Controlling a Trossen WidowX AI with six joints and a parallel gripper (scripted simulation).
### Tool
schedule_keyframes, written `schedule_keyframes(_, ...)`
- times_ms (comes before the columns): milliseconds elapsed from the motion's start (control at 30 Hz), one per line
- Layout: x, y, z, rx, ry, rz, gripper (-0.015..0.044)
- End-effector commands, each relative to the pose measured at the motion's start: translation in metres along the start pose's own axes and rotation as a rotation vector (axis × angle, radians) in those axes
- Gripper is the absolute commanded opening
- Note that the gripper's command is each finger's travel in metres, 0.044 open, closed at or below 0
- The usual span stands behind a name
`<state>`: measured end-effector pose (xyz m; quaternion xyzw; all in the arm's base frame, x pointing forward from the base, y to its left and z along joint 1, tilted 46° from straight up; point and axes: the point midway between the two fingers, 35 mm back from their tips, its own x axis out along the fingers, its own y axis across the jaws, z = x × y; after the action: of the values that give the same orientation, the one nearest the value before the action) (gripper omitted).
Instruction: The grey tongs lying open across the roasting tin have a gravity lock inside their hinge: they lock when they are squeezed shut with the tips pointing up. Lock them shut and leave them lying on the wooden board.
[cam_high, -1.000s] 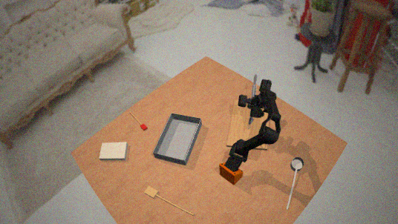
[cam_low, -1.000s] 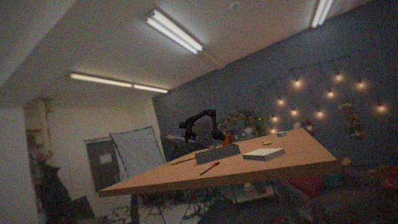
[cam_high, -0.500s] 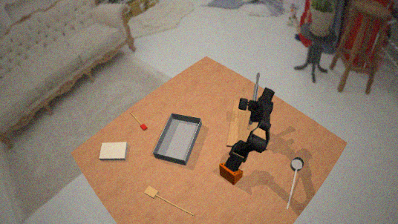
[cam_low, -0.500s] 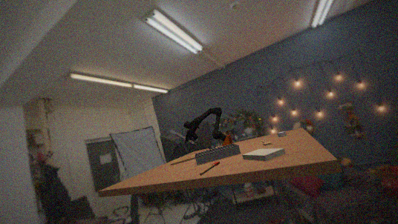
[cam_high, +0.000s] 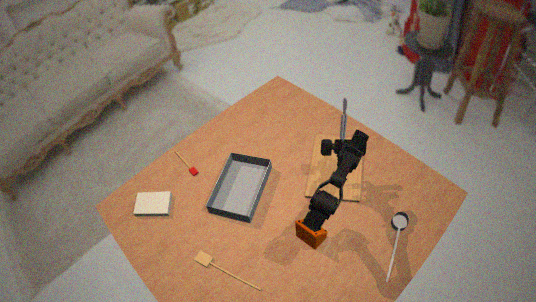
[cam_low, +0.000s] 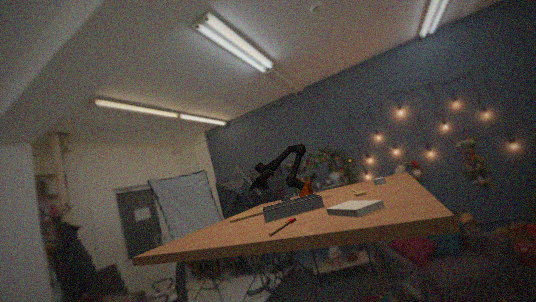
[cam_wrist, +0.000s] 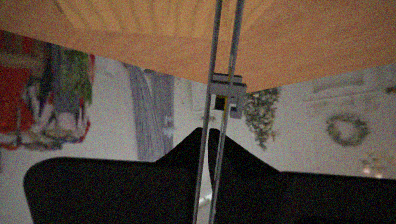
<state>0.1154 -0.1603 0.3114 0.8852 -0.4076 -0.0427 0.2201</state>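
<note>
The grey tongs (cam_high: 343, 120) (cam_wrist: 213, 50) are held in the air over the back of the wooden board (cam_high: 350, 192) (cam_wrist: 125, 15). In the wrist view their two long arms run close together, nearly parallel, with a small grey block (cam_wrist: 227, 89) across them. My gripper (cam_high: 344, 145) (cam_wrist: 206, 135) is shut on the tongs. One end of the tongs points to the back of the table in the top view. Whether the lock holds cannot be seen. The roasting tin (cam_high: 228, 215) (cam_low: 292, 209) stands left of the board, with no tongs across it.
A cream block (cam_high: 152, 203) (cam_low: 355, 207) lies at the left. A red-ended stick (cam_high: 193, 171) (cam_low: 292, 220) lies behind it, and a wooden spatula (cam_high: 203, 258) lies in front. A dark-rimmed pale cup with a long pale handle (cam_high: 400, 221) is at the right.
</note>
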Motion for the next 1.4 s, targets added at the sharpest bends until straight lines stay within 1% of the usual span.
schedule_keyframes(0,-0.0059,-0.0035,-0.0009,-0.080,0.079,0.007,-0.0150)
schedule_keyframes(167,-0.0106,-0.0067,0.0006,-0.145,0.133,0.015,-0.0150)
schedule_keyframes(1367,-0.0106,-0.0067,0.0006,-0.145,0.133,0.015,-0.0150)
